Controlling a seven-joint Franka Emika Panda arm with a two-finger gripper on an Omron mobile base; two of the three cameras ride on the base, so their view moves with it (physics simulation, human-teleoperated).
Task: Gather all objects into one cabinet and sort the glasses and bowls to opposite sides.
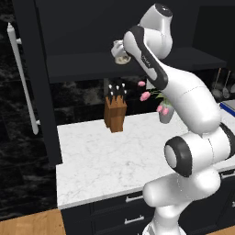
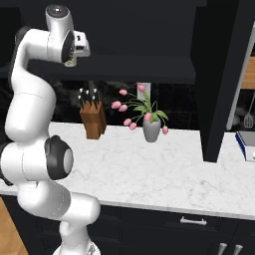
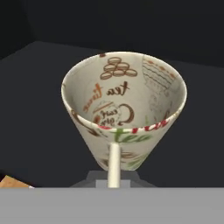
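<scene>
A cream mug (image 3: pixel 124 109) with brown and green "tea" lettering fills the hand view, its mouth facing the camera and its thin handle (image 3: pixel 113 164) toward me. My gripper (image 3: pixel 113 177) is shut on it at the handle side. From the base views, the gripper (image 1: pixel 119 49) holds the mug (image 1: pixel 122 59) just over the dark shelf (image 1: pixel 87 64) of the open black cabinet. Whether the mug touches the shelf I cannot tell. The cabinet door (image 1: pixel 27 92) with its long white bar handle (image 1: pixel 20 78) stands open at the left. The mug (image 2: pixel 71 62) hangs under the hand (image 2: pixel 79 49).
Below the cabinet lies a white marble counter (image 1: pixel 96 160). On it stand a wooden knife block (image 1: pixel 114 112) and a grey vase of pink tulips (image 2: pixel 149 124). Another open black door (image 2: pixel 219 79) juts out at the right. Drawers (image 1: pixel 128 211) run under the counter.
</scene>
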